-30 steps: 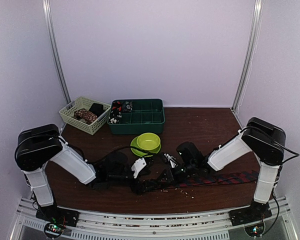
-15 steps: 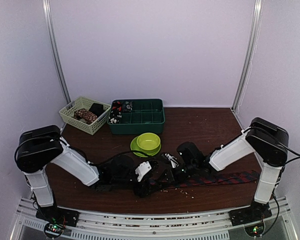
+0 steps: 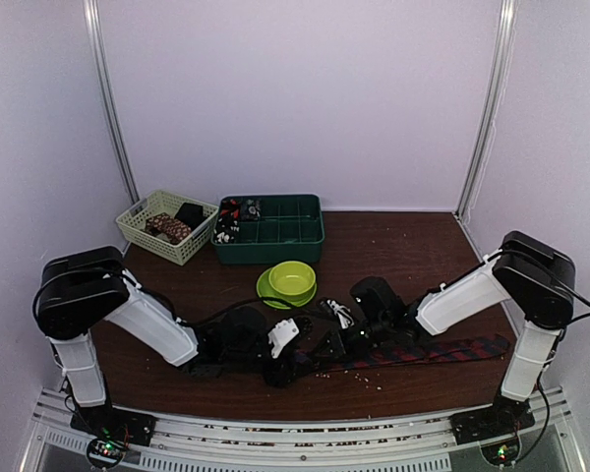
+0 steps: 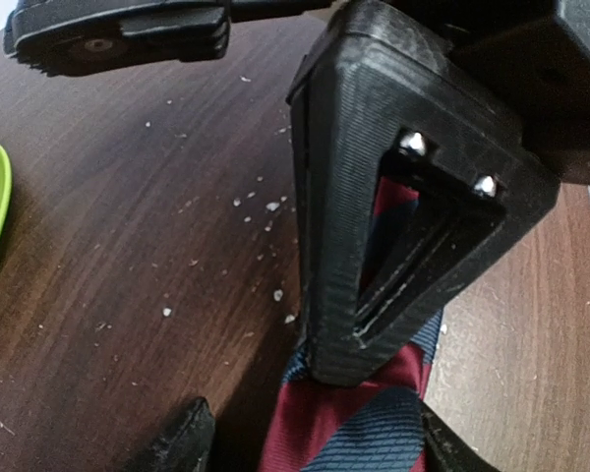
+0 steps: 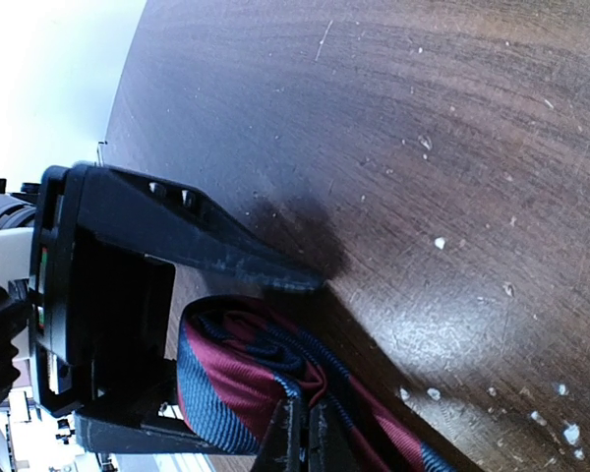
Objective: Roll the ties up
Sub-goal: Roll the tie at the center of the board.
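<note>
The left gripper (image 4: 310,447) is set low on the table (image 3: 403,256). Its 2 fingers (image 4: 182,442) are spread to either side of the striped tie (image 3: 442,350), whose folded end lies between them; whether the fabric is touched cannot be told.

The striped tie is laid flat near the front edge of the table, with its long axis running left to right. The folded end is pointed left toward the left gripper, and the tail is stretched out right beneath the right arm (image 3: 472,295).

The jaws of the right gripper (image 5: 300,438) are pressed together, and the red and navy fold is pinched between them, just beside the left fingers.

Compared with 1 second ago, the left gripper has been lowered slightly. The right arm's elbow has been shifted slightly right, and the tie's line has been kept.
</note>
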